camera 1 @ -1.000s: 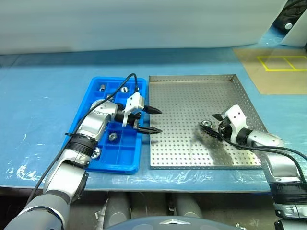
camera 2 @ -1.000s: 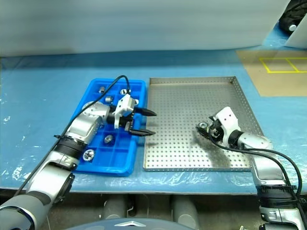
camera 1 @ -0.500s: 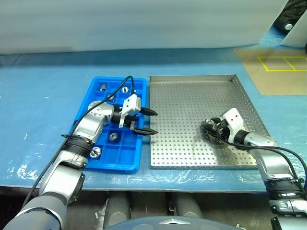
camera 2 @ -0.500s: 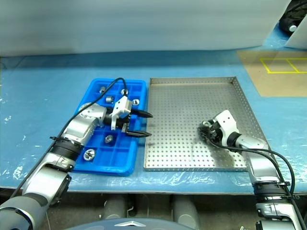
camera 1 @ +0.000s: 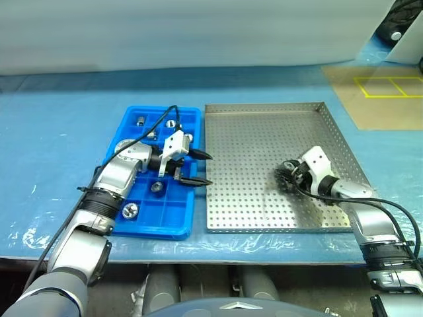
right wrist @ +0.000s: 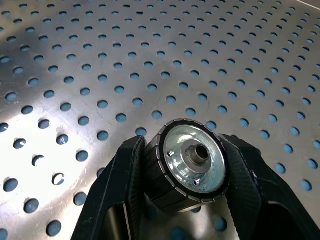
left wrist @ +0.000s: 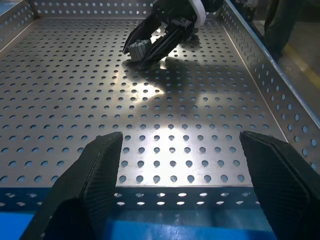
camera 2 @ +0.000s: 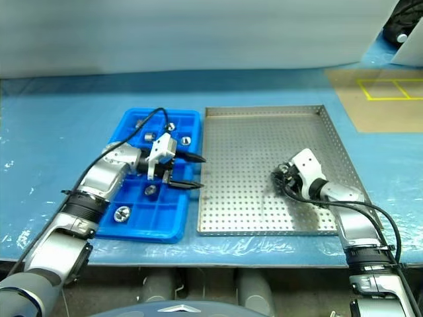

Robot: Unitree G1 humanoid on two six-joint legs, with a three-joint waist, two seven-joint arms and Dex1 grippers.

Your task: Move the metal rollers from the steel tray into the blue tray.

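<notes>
The steel tray (camera 1: 258,132) lies right of the blue tray (camera 1: 166,224). On the steel tray's right part my right gripper (camera 1: 285,177) is shut on a metal roller (right wrist: 192,167), a silver disc with a dark ribbed rim and a centre hole; both fingers (right wrist: 122,190) press its sides and it rests on the perforated floor. The left wrist view also has that roller (left wrist: 137,49) in the right gripper. My left gripper (camera 1: 209,169) stands open and empty over the seam between the two trays, its fingers (left wrist: 95,180) wide apart. Several rollers (camera 1: 157,187) sit in the blue tray's compartments.
Both trays rest on a blue covered table (camera 1: 59,145). A brown board with yellow tape (camera 1: 380,89) lies at the back right, and a black and white object (camera 1: 396,30) stands beyond it. The table's front edge (camera 1: 218,247) runs just below the trays.
My right gripper has closed from open onto the roller on the steel tray. The left gripper has drifted a little to the left, still open.
</notes>
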